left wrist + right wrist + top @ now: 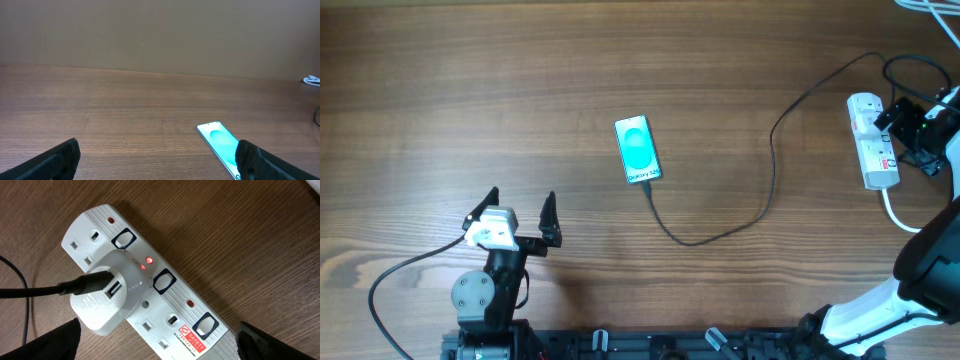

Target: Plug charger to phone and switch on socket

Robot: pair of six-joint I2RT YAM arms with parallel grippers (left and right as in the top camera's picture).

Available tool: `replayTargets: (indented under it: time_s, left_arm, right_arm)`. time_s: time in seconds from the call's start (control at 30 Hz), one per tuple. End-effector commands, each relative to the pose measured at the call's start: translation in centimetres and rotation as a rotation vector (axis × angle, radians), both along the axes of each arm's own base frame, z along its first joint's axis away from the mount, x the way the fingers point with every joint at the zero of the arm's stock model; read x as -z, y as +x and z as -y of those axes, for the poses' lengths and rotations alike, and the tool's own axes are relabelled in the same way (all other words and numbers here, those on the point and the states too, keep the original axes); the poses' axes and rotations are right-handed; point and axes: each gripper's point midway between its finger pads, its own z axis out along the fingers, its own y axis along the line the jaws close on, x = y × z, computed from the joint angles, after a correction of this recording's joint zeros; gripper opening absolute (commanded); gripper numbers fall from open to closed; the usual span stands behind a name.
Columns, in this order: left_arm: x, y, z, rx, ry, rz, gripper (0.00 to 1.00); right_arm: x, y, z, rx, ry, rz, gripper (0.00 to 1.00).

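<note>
The phone (pixel 638 150) lies flat mid-table with its turquoise screen up; it also shows in the left wrist view (pixel 220 142). The thin black charger cable (pixel 772 150) runs from the phone's near end, where its tip meets the phone, in a loop to the white plug block (pixel 107 302) in the socket (pixel 870 140). In the right wrist view one red light (pixel 148 260) glows on the socket (pixel 165 295) next to the plug block. My right gripper (pixel 898 130) (pixel 160 340) is open just above the socket. My left gripper (pixel 520 205) (pixel 157 162) is open and empty, to the phone's near left.
The socket's thick white lead (pixel 898 215) runs off toward the right arm. Black base wires (pixel 395 280) trail at the near left. A white cable (pixel 930 10) crosses the far right corner.
</note>
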Motion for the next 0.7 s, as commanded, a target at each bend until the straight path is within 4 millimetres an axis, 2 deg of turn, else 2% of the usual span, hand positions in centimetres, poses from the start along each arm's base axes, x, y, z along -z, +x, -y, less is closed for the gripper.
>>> replayTargets:
  time_s: [0.0, 0.17, 0.23, 0.27, 0.37, 0.53, 0.67]
  left_arm:
    - [0.2, 0.0, -0.1, -0.006, -0.009, -0.001, 1.0]
    - [0.2, 0.0, -0.1, -0.006, -0.009, -0.002, 1.0]
    - [0.2, 0.0, -0.1, -0.006, -0.009, -0.002, 1.0]
    - [0.2, 0.0, -0.1, -0.006, -0.009, -0.002, 1.0]
    - [0.2, 0.0, -0.1, -0.006, -0.009, -0.002, 1.0]
    - [0.2, 0.0, -0.1, -0.006, -0.009, -0.002, 0.99]
    - [0.2, 0.0, -0.1, -0.006, -0.009, -0.002, 1.0]
  right_arm:
    - [-0.4, 0.1, -0.2, -0.023, -0.003, 0.012, 1.0]
    - [-0.3, 0.1, -0.2, -0.023, -0.003, 0.011, 1.0]
    - [-1.4, 0.2, -0.2, -0.024, -0.017, 0.032, 1.0]
    - [-2.5, 0.3, -0.2, -0.025, -0.031, 0.056, 1.0]
    - [-8.4, 0.6, -1.3, -0.05, -0.105, 0.176, 1.0]
    - [-13.6, 1.7, -6.0, -0.159, -0.155, 0.293, 1.0]
    - [-17.2, 1.7, -9.0, -0.223, -0.187, 0.38, 1.0]
